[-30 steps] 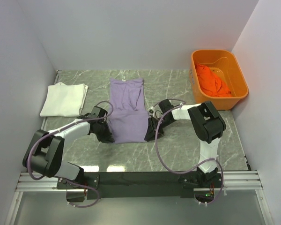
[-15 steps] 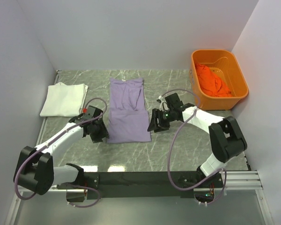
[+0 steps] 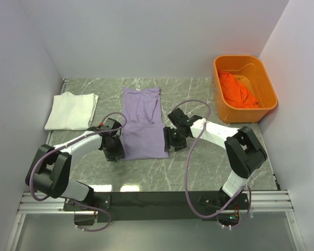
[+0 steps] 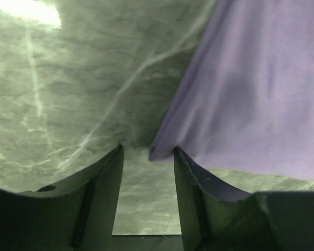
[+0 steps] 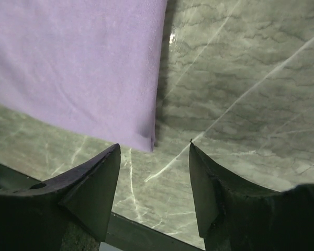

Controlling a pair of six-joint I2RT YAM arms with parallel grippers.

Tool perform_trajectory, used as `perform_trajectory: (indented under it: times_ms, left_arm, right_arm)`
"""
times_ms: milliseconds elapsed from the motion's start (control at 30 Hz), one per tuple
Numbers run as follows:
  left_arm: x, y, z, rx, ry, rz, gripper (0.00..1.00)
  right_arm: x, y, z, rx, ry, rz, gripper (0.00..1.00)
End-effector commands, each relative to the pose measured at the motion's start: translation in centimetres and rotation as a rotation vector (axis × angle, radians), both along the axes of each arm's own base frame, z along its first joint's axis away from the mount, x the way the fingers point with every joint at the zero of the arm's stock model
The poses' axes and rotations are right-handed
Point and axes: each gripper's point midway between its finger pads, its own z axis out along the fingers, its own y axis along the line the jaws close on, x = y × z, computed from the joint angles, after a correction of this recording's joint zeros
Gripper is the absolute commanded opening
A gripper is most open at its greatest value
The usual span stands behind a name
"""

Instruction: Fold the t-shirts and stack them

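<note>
**Top view:** high behind the arm bases (image 3: 157,201) at 6 o'clock, facing down toward 12 o'clock over the tabletop (image 3: 146,175). **Wrist views:** close to the tabletop, each looking past its own jaws at a near corner of the lavender t-shirt (image 3: 143,125), shared with the top view.

Top view is evenly lit and pretty sharp, with soft light from above and barely any shadow. The marble counter (image 3: 199,94) shows a pale reflection near its front edge. The left wrist view is dimmer and greenish, with a blown-out glare patch top left; the fingers of the left end effector (image 4: 147,152) look dark and soft. The right wrist view has a thin shadow along the lavender shirt (image 5: 83,68) edge, plus a tiny glint.
</note>
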Motion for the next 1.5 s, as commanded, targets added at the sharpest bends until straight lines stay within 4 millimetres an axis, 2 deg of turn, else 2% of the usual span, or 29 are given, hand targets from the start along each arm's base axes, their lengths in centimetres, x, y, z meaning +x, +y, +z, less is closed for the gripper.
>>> perform_trajectory:
  times_ms: [0,233,400,633,833,1033,1133,1233,1300,1333,1467]
  left_arm:
    - [1.2,-1.0,0.3,0.022,-0.027,-0.047,0.49]
    - [0.6,-0.4,-0.9,0.126,0.014,-0.079,0.49]
    - [0.1,-0.3,-1.7,0.148,0.039,-0.097,0.47]
    - [-0.1,-0.8,-2.4,0.134,0.058,-0.131,0.42]
    - [-0.4,-1.0,-3.2,0.127,0.083,-0.143,0.31]
    - [-0.5,-1.2,-3.4,0.116,0.09,-0.152,0.2]
    - [-0.5,-1.3,-3.5,0.112,0.097,-0.154,0.12]
    - [-0.6,-1.3,-3.4,0.109,0.097,-0.159,0.04]
    - [-0.5,-1.3,-3.1,0.108,0.089,-0.161,0.01]
    - [-0.3,-1.4,-2.7,0.105,0.082,-0.164,0.01]
    - [0.2,-1.7,-1.0,0.095,0.061,-0.171,0.01]
  right_arm:
    - [0.6,0.0,0.5,-0.062,-0.022,-0.01,0.62]
    - [0.3,0.4,-0.1,-0.093,0.001,-0.011,0.62]
    - [-0.6,0.8,-1.2,-0.13,0.049,0.012,0.62]
    - [-1.6,1.5,-2.1,-0.181,0.086,0.052,0.62]
    - [-2.3,1.1,-3.3,-0.252,0.122,0.062,0.61]
    - [-3.1,1.5,-4.3,-0.284,0.152,0.112,0.49]
    - [-3.2,1.7,-4.4,-0.286,0.16,0.124,0.37]
    - [-3.3,1.8,-4.5,-0.279,0.161,0.132,0.19]
    - [-3.1,1.9,-4.3,-0.274,0.15,0.135,0.1]
    - [-3.0,2.0,-3.9,-0.264,0.138,0.136,0.01]
    - [-2.6,2.1,-2.2,-0.236,0.099,0.164,0.0]
